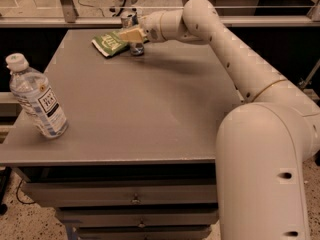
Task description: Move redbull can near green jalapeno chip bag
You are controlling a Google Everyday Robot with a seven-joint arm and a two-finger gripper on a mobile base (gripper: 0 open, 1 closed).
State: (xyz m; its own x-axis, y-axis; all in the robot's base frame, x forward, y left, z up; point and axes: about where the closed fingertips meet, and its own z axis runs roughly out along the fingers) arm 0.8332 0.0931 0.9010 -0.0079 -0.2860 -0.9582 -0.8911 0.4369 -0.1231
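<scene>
The green jalapeno chip bag (111, 42) lies flat at the far left of the grey table (150, 114). The redbull can (137, 48) stands upright on the table, right beside the bag's right edge. My gripper (132, 34) is at the can and covers its middle part. Only the can's lower part and its silver top show. The arm reaches in from the right across the far side of the table.
A clear water bottle (36, 98) with a white cap stands near the table's left front edge. A rail and glass panel (75, 19) run behind the table's far edge. Drawers (135, 199) sit below the tabletop. My white base (260, 174) is at the front right.
</scene>
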